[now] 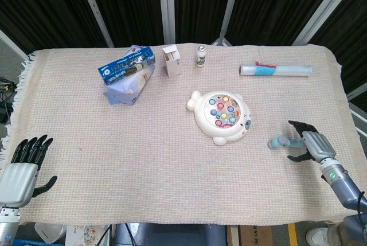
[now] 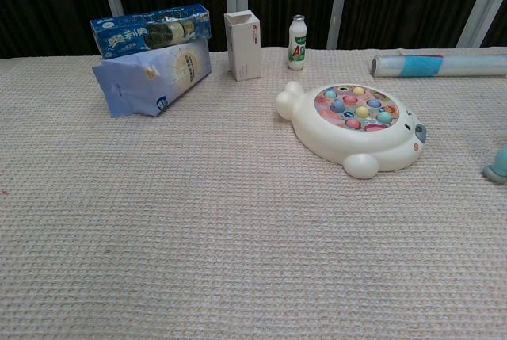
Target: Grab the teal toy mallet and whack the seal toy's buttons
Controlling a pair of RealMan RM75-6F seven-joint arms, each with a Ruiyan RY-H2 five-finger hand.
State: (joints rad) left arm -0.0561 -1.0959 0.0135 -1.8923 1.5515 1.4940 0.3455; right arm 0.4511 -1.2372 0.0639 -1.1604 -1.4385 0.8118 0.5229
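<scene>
Teal toy mallet (image 1: 284, 142) lies on the woven cloth (image 1: 172, 171) just right of the white seal toy (image 1: 222, 115), its handle end at the right hand (image 1: 311, 144), whose fingers curve apart around it, contact unclear. Far left of the seal, the left hand (image 1: 22, 166) hovers with fingers spread, holding nothing.

Silver-backed robot hand (image 1: 21, 172), black fingers (image 1: 31, 147)

Head view steeply downward, chest view low, both sharing seal toy (image 1: 222, 116)
</scene>
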